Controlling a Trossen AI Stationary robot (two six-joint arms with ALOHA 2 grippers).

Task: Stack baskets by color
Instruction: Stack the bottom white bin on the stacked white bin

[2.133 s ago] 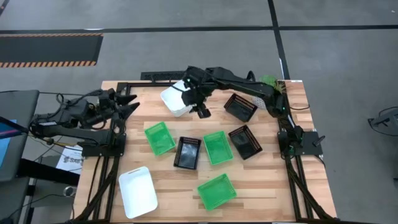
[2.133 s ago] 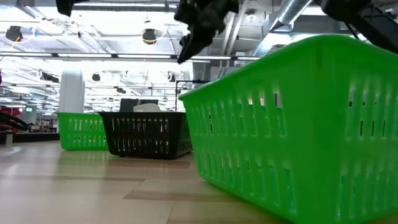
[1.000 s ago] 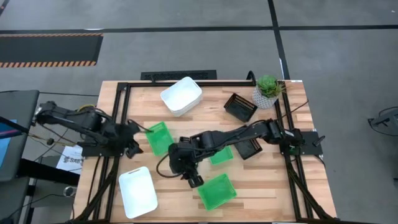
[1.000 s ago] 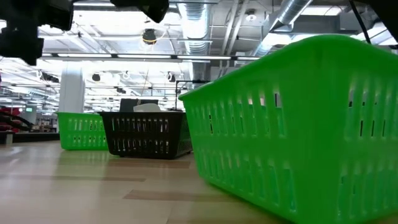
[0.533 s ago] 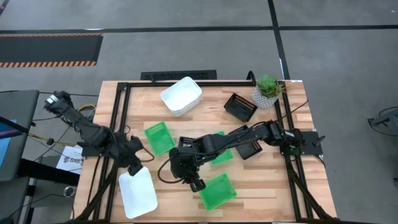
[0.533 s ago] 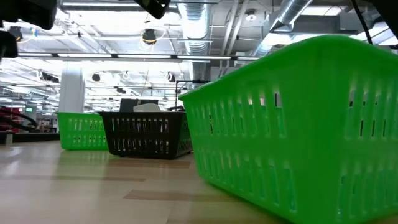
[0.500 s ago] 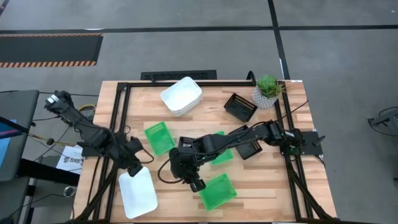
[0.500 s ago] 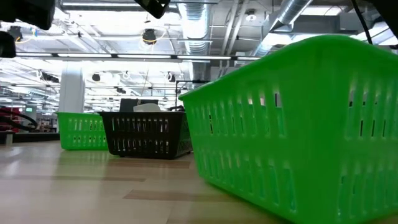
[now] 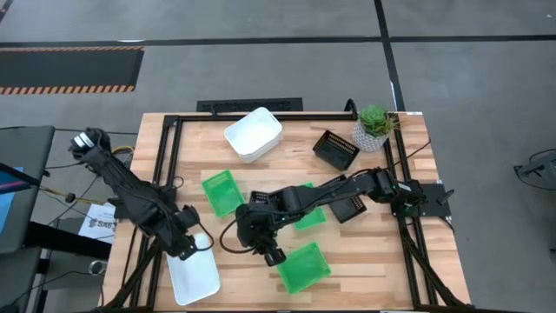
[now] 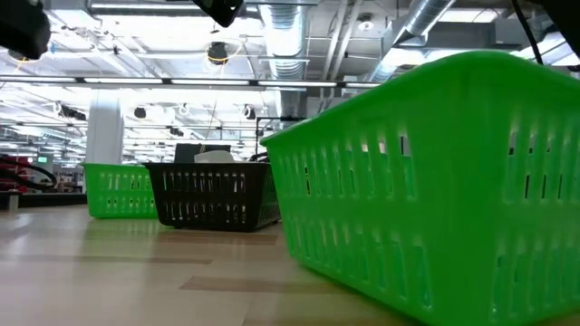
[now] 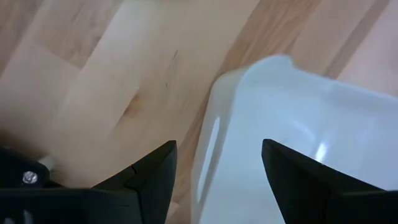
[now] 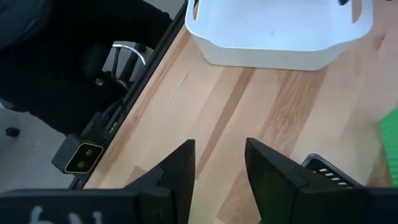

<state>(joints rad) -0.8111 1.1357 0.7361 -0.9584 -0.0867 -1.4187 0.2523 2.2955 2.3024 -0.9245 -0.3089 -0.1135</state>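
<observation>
- White basket (image 9: 193, 271) lies at the table's (image 9: 373, 269) near-left corner.
- Left gripper (image 9: 189, 247) has come down toward its far rim since a moment ago, fingers (image 11: 152, 171) spread above the wall (not pinching).
- Right gripper (image 9: 272, 254), part open and empty, stays beside the green basket (image 9: 304, 268).

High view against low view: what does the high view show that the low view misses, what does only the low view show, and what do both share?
Only the high view: the far white basket, the near white basket under the open left gripper, the potted plant, and the right gripper beside a green basket.
Only the low view: the ceiling ducts and lamps of the room behind.
Both: green baskets and a latticed black basket on the wooden table.
</observation>
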